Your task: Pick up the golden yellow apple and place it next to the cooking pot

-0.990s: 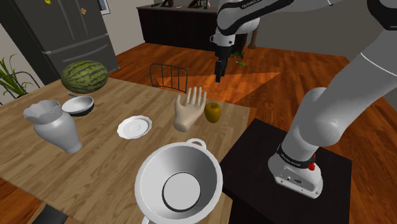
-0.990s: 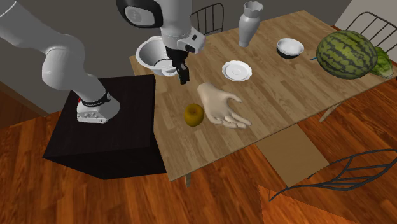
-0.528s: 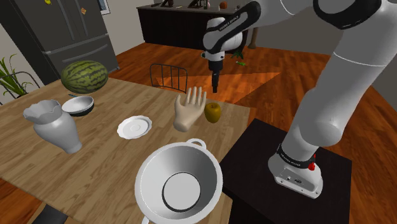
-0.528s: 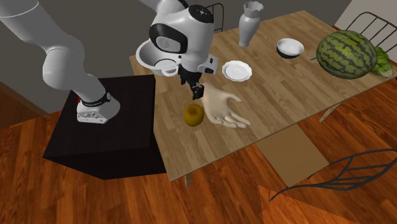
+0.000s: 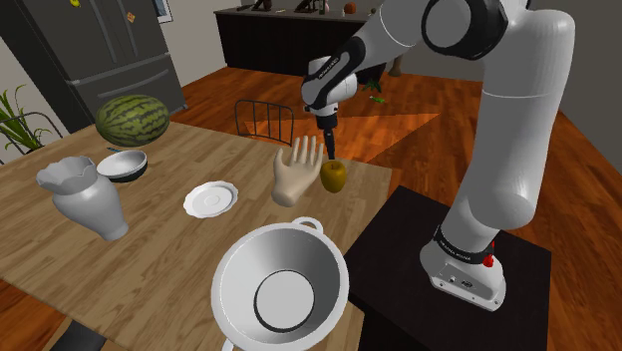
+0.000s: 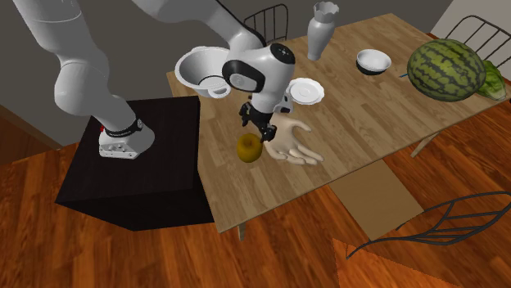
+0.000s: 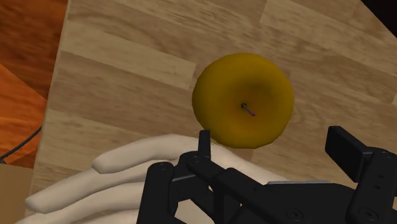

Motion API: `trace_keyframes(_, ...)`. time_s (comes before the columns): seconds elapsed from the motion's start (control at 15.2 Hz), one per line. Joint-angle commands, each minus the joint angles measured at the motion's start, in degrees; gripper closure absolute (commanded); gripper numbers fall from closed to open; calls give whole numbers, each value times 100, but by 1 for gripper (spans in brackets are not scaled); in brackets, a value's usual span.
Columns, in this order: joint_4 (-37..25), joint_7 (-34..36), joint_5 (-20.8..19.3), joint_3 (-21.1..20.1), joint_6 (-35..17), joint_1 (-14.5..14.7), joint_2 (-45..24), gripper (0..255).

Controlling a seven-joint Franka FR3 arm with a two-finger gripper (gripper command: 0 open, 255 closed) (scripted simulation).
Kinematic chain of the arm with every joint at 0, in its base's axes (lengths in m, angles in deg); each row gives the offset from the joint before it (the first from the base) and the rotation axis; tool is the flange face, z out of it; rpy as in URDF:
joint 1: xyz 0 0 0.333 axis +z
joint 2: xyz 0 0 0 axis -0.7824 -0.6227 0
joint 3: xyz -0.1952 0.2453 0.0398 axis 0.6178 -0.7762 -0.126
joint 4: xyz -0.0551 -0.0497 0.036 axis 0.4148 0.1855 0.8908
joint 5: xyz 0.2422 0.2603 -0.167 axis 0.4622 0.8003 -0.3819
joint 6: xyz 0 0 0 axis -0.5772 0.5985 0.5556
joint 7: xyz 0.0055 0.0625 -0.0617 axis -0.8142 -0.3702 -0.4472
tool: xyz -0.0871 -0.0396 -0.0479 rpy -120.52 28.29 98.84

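A golden yellow apple (image 5: 334, 176) (image 6: 249, 147) sits near the corner of the wooden table (image 5: 150, 269), touching or almost touching a pale model hand (image 5: 298, 172) (image 6: 287, 139). My black gripper (image 5: 328, 150) (image 6: 251, 131) hangs just above the apple, pointing down. In the wrist view the gripper (image 7: 273, 149) is open, its fingers (image 7: 347, 149) standing apart with the apple (image 7: 243, 100) right below them, stem up and not clasped. The model hand (image 7: 127, 178) lies beside one finger. A grey cooking pot (image 5: 282, 289) (image 6: 201, 69) stands at the table end near the stand.
A white plate (image 5: 210, 198), a pale vase (image 5: 85, 196), a dark bowl (image 5: 123, 165) and a watermelon (image 5: 132, 120) occupy the far part of the table. A chair (image 5: 264, 120) stands behind the table edge. The black stand (image 5: 399, 239) adjoins the table beside the pot.
The arm has swung the gripper down and towards the apple, from well above the table to just over the fruit. The fingers stayed apart; nothing on the table moved.
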Motion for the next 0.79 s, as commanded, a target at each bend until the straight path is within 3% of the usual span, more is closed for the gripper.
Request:
trace_keyframes(0.0,50,-76,36,-15,-148,-22,-113,0)
trace_keyframes(0.33,210,-141,132,-55,-480,-45,-297,0)
trace_keyframes(0.73,210,-141,132,-55,-480,-45,-297,0)
